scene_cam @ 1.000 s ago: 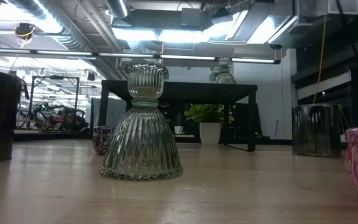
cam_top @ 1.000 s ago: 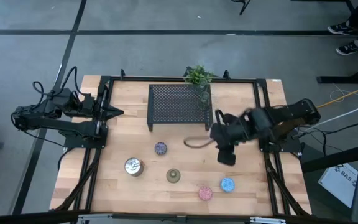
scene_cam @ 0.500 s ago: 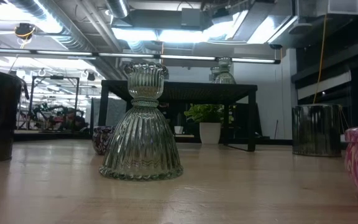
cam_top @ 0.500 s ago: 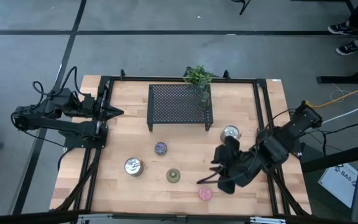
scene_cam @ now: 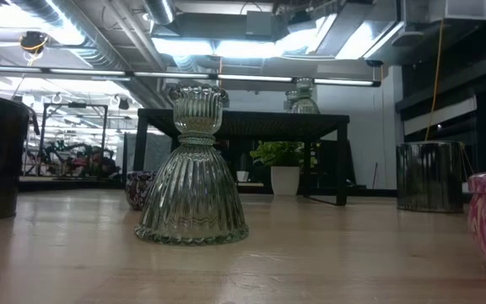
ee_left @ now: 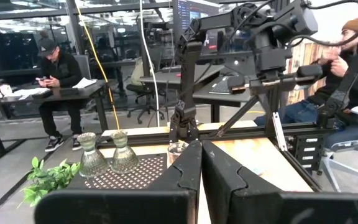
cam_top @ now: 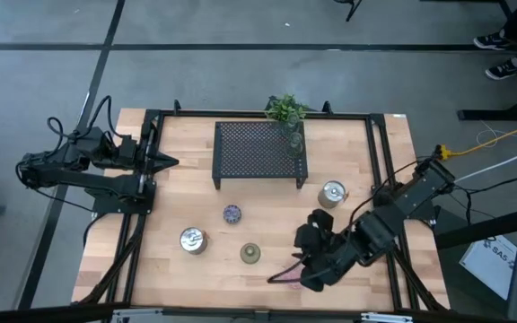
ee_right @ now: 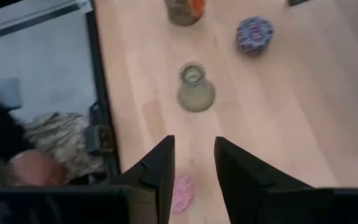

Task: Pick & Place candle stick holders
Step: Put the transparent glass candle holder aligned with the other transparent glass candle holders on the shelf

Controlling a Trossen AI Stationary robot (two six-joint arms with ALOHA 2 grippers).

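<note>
My right arm reaches low over the table's [cam_top: 169, 188] near edge, its pincer [ee_right: 192, 171] parted and empty. My left arm waits folded, its pincer [ee_left: 201, 163] closed.

light wooden table [cam_top: 187, 170] bearing a black mesh rack [cam_top: 258, 152], silver holders [cam_top: 193, 240] [cam_top: 333, 193], purple holder [cam_top: 232, 213], olive glass holder [cam_top: 250, 253], pink holder [ee_right: 182, 193].

Ribbed clear glass holder [scene_cam: 192, 169] stands on pale matt wooden table [scene_cam: 327, 262].
</note>
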